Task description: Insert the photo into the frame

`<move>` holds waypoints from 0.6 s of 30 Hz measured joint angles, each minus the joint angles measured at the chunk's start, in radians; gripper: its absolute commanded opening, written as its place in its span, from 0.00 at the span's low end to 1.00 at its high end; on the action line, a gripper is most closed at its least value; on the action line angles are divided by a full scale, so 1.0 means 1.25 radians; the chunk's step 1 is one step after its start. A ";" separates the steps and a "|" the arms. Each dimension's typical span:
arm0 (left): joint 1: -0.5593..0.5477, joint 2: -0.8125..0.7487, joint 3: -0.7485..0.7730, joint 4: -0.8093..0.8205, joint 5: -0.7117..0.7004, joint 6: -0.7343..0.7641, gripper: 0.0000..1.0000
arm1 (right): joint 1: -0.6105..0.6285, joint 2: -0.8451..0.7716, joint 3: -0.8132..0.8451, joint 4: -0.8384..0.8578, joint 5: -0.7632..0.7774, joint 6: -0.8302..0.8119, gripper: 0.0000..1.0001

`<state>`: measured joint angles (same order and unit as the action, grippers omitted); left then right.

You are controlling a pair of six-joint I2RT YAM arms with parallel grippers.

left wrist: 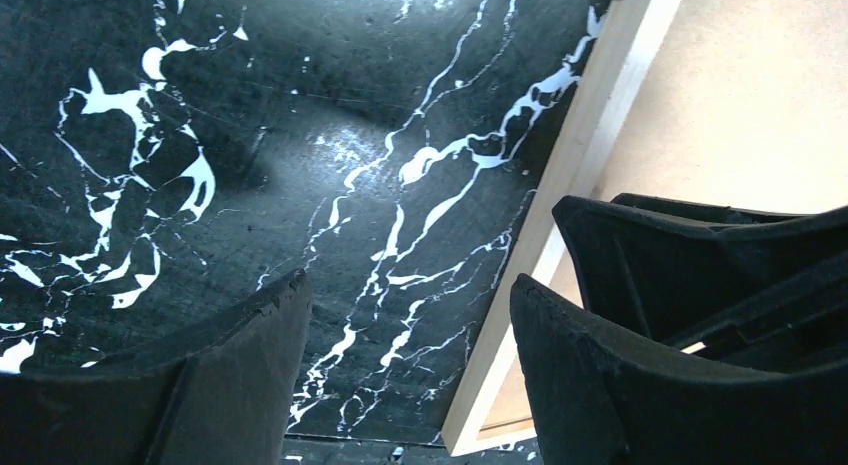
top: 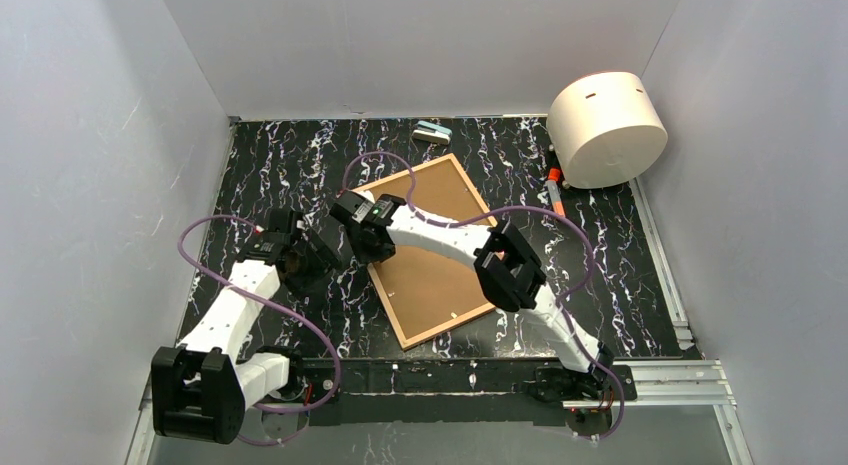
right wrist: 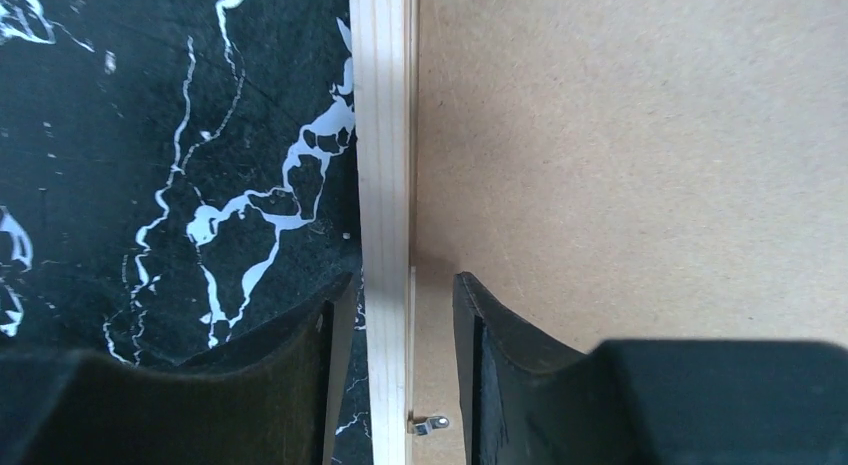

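The frame [right wrist: 385,135] lies face down in the middle of the table [left wrist: 200,135], with the brown backing board [top: 430,275] filling its back. The photo shows in no view, so I cannot tell if it is already under the board. The right gripper [right wrist: 400,280] reaches far and left across the board and points down. Its jaws are half wide and straddle the left wood edging without clamping it, probably to lift or steady this side. The left gripper [left wrist: 410,280] hovers low just left of the frame, jaws wide and holding nothing, over bare table.
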<state>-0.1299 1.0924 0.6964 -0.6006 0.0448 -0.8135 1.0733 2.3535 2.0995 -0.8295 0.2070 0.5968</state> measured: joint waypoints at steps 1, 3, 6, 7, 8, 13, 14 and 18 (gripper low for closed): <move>0.004 -0.003 -0.006 -0.006 0.001 -0.002 0.70 | 0.003 0.011 0.007 -0.009 0.000 -0.002 0.47; 0.011 -0.008 -0.017 -0.010 0.001 -0.002 0.70 | 0.006 0.023 0.014 -0.020 -0.005 -0.008 0.46; 0.022 -0.009 -0.032 -0.011 0.009 -0.002 0.70 | 0.007 0.024 0.019 -0.028 -0.010 -0.018 0.43; 0.026 -0.009 -0.037 -0.010 0.014 -0.002 0.70 | 0.009 0.024 0.021 -0.029 -0.010 -0.021 0.41; 0.029 -0.009 -0.042 -0.010 0.019 -0.002 0.70 | 0.012 0.024 0.024 -0.030 -0.009 -0.023 0.40; 0.042 -0.009 -0.063 -0.003 0.055 -0.002 0.70 | 0.024 0.030 0.033 -0.036 0.005 -0.033 0.37; 0.045 -0.009 -0.067 0.001 0.063 -0.002 0.70 | 0.028 0.034 0.035 -0.039 0.008 -0.036 0.38; 0.049 -0.009 -0.081 0.014 0.091 -0.001 0.70 | 0.038 0.046 0.045 -0.047 0.019 -0.043 0.37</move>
<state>-0.0689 1.0813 0.5957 -0.5835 0.1581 -0.8150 1.1210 2.4115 2.1551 -0.8879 0.2310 0.5434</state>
